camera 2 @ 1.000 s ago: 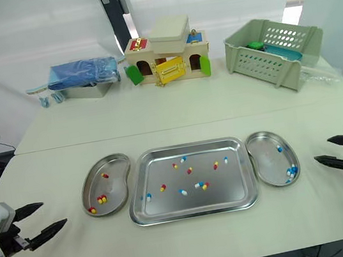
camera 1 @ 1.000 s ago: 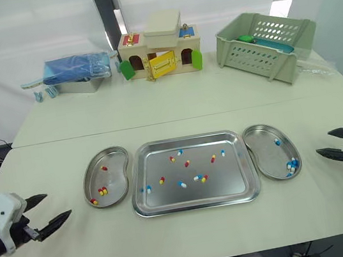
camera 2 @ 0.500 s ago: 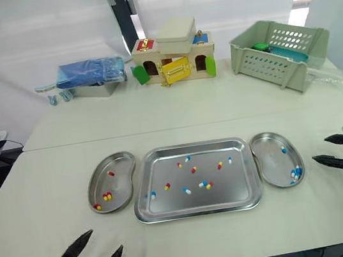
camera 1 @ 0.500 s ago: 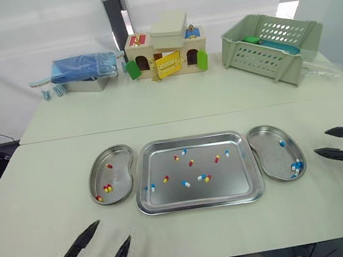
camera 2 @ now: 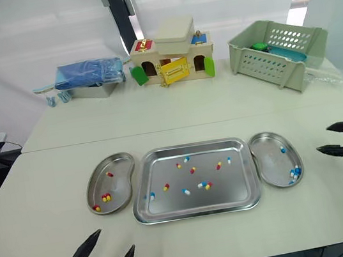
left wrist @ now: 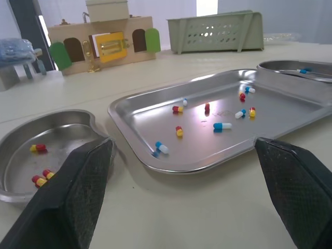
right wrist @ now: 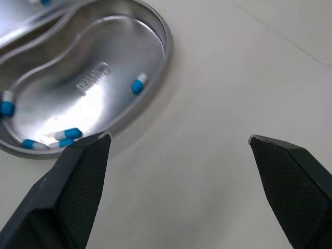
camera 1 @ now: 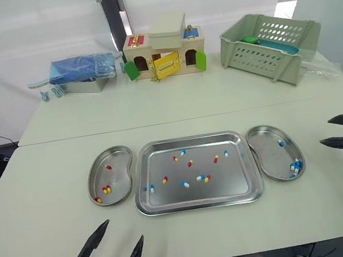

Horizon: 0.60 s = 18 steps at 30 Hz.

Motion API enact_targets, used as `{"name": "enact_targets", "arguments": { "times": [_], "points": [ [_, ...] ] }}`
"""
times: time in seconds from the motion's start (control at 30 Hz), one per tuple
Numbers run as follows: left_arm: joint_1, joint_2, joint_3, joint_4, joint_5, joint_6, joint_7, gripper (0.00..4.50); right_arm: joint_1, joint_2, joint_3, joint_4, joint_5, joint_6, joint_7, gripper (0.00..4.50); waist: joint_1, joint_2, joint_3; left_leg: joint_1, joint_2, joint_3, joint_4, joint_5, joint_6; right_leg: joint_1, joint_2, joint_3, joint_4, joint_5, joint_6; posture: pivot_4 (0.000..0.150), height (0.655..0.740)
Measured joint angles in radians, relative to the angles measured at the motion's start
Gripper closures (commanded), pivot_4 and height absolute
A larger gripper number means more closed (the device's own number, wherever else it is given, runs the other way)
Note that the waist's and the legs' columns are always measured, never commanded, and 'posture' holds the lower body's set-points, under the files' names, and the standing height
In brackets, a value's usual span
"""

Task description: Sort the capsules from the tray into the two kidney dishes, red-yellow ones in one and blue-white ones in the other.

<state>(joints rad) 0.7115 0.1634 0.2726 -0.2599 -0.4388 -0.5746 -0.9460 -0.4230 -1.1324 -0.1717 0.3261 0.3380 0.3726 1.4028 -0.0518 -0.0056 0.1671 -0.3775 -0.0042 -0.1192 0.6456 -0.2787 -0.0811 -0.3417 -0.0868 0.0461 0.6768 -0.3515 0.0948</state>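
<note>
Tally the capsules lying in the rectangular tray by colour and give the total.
Red-and-yellow capsules in the rectangular steel tray: 5
Blue-and-white capsules in the same tray: 5
Total: 10

I see a blue fabric bundle [camera 1: 80, 69] upper left, a wooden toy house [camera 1: 162, 55] top centre, and a pale-green slotted plastic basket [camera 1: 271, 49] upper right.
</note>
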Motion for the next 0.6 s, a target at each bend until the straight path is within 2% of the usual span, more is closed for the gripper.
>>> {"name": "enact_targets", "arguments": {
  "times": [0.13,0.23,0.37,0.6],
  "points": [
    [0.0,0.012,-0.017,-0.002,-0.001,0.0,0.022,0.0,-0.089,0.056,0.074,-0.427,0.159,0.241,-0.029,0.01,0.001,-0.001,0.0,0.0,0.0,-0.002,0.0,0.0,0.0,0.0,0.001,-0.002,0.0,0.0,0.0,0.15,0.74],
    [-0.003,0.024,-0.027,-0.001,-0.002,0.0,0.039,0.0,-0.191,0.202,0.214,-0.554,0.179,0.345,-0.109,0.01,0.007,-0.008,0.0,-0.002,0.0,-0.004,0.001,0.0,0.0,0.0,0.001,-0.003,-0.001,0.0,0.0,0.15,0.74],
    [-0.019,0.036,-0.035,-0.001,-0.004,0.001,0.063,0.0,-0.313,0.442,0.42,-0.552,0.123,0.404,-0.233,0.01,0.011,-0.008,0.0,-0.004,0.0,-0.005,0.0,0.0,0.0,-0.003,0.001,-0.004,0.0,0.0,0.0,0.15,0.74],
    [-0.011,0.036,-0.059,-0.005,-0.002,-0.002,0.095,0.0,-0.413,0.704,0.676,-0.466,-0.029,0.405,-0.36,0.01,0.014,-0.008,0.0,-0.005,-0.001,-0.007,0.0,0.0,0.0,-0.007,0.001,-0.004,0.001,0.0,0.0,0.15,0.74]
  ]
}}
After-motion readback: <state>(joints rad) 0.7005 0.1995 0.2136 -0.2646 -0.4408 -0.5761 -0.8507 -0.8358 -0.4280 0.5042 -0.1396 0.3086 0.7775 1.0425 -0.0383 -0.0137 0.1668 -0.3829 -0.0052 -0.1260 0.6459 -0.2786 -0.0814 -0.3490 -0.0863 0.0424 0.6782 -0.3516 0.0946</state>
